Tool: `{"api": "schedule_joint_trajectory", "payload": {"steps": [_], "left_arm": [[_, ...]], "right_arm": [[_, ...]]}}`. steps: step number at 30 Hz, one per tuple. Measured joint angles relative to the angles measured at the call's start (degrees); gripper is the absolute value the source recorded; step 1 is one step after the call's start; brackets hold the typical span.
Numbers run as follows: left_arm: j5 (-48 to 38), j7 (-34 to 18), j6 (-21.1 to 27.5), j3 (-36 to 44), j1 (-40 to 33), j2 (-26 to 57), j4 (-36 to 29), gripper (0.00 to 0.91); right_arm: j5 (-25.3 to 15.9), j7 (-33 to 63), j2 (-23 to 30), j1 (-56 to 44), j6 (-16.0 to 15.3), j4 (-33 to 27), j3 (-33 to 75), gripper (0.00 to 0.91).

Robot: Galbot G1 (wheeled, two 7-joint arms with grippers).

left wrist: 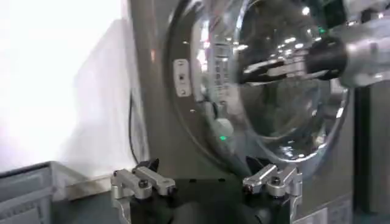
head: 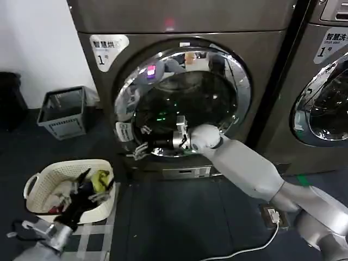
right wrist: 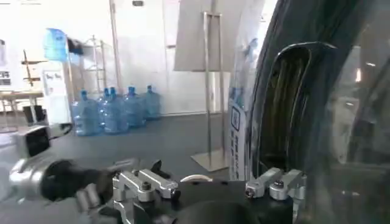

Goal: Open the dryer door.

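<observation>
My left gripper (head: 89, 182) hangs low, close to my body, on my left side. Its dark fingers (head: 81, 176) are spread apart and hold nothing. It is over a white basket (head: 41, 179) that sits on a checked cloth on the floor (head: 179, 217). The basket has clothes in it, and something yellow-green (head: 100, 178) lies near its far rim. In my left wrist view the two silver finger mounts sit wide apart with nothing between them, and they face the machine.

On my right side, a white cable (head: 255, 244) runs over the floor to a small box (head: 272, 216).

My right arm (head: 244, 168) reaches forward and a bit to the left. My right gripper (head: 142, 148) is at the lower left part of the dryer door (head: 239, 92), right up against the shiny rim. Its fingers are parted, not clenched, and I cannot tell if they touch the rim. In my right wrist view the dark edge of the door is right beside my gripper (right wrist: 210, 182), and the shiny rim mirrors a room with blue water bottles.

The dryer door is big and round, with dark glass in the middle. It is on the front of the grey machine (head: 179, 22) straight ahead of me. A small white sticker (head: 123, 131) is on the rim near my right gripper. A white label (head: 108, 48) is on the machine, up and to the left.

Farther left, a grey bin (head: 64, 111) stands by the white wall (head: 32, 43). To the right is another machine (head: 326, 98) with a round door too.
</observation>
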Motion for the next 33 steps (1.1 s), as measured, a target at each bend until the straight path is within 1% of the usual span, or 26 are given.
{"api": "schedule_joint_trajectory", "payload": {"steps": [8, 15, 18, 33], "left_arm": [[-4.88, -0.11, 1.15, -1.26, -1.90, 3.07, 1.71, 0.907], [-10.07, 0.00, 2.25, -1.11, -3.48, 5.43, 2.20, 0.907], [-12.14, 0.75, 2.28, -0.54, -4.11, 6.71, 2.22, 0.907], [-14.67, 6.37, -0.58, 6.10, -7.52, 16.03, 2.68, 0.907]], "right_arm": [[1.50, -1.69, -4.22, 0.14, 0.50, 5.75, -1.70, 0.907], [3.99, -6.52, -8.20, 0.73, 2.44, 9.47, -3.50, 0.907], [5.32, -9.92, -9.78, 0.72, 3.37, 10.08, -3.61, 0.907], [5.16, -20.74, -15.79, -1.10, 5.34, 12.33, -3.22, 0.907]]}}
